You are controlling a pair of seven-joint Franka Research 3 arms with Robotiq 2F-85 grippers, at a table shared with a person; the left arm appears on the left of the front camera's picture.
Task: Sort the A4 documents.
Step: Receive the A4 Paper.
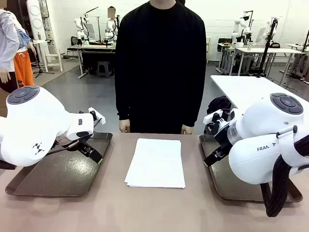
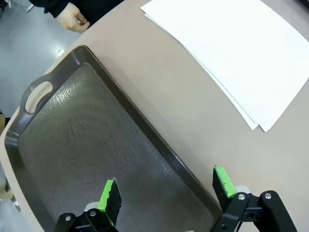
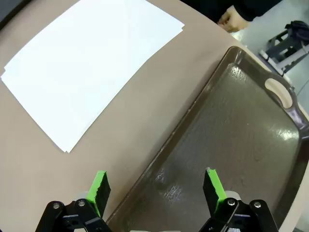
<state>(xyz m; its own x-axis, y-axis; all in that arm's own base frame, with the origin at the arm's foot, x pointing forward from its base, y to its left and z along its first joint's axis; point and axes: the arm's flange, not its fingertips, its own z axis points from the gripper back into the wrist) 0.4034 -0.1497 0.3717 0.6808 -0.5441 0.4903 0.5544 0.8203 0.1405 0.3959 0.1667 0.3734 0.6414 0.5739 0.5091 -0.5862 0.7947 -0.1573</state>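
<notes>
front view: the a4 documents (image 1: 155, 163) lie stacked mid-worktop (image 1: 96, 212), between the left tray (image 1: 53, 174) and the right tray (image 1: 219, 183); the left hand (image 1: 92, 152) and the right hand (image 1: 216, 155) each hover at their own tray; left wrist view: jaws wide, empty, straddling the tray rim; right wrist view: likewise wide, empty; best approach, i'd judge, is a fanned corner — peel only the top sheet.

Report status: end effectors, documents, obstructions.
Left end effector open above left tray; right end effector open above right tray. A4 documents stacked mid-table, untouched. Person's hands at far edge, clear.
</notes>
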